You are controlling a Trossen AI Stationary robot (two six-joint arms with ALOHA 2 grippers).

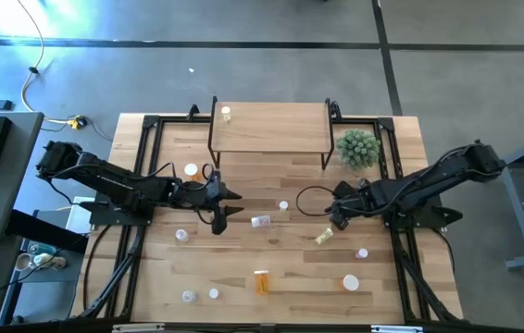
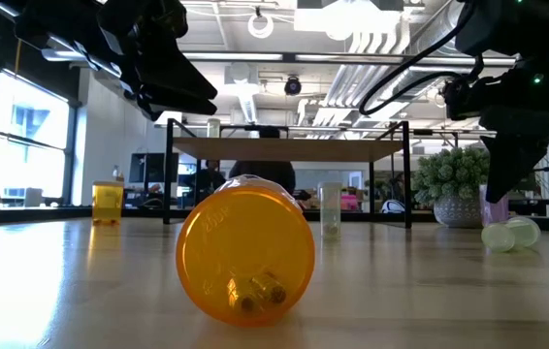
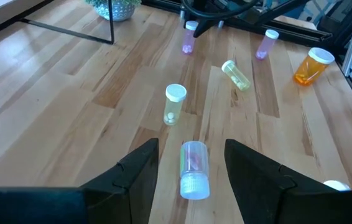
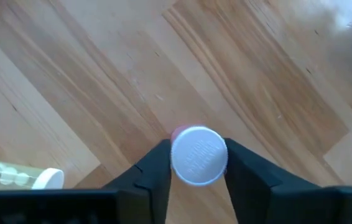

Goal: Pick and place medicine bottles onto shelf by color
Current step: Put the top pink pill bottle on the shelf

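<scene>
Right gripper (image 4: 198, 168) fingers clasping upright pink bottle (image 4: 199, 155), axis vertical, cap between both. Left gripper (image 3: 191, 168) released, raised and pointing toward a lying bottle (image 3: 194, 169) on the counter (image 3: 70, 93).

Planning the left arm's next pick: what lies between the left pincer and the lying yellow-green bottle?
In the left wrist view, a clear bottle lies beyond the left pincer's open fingers, then an upright clear bottle, before the yellow-green bottle.
</scene>
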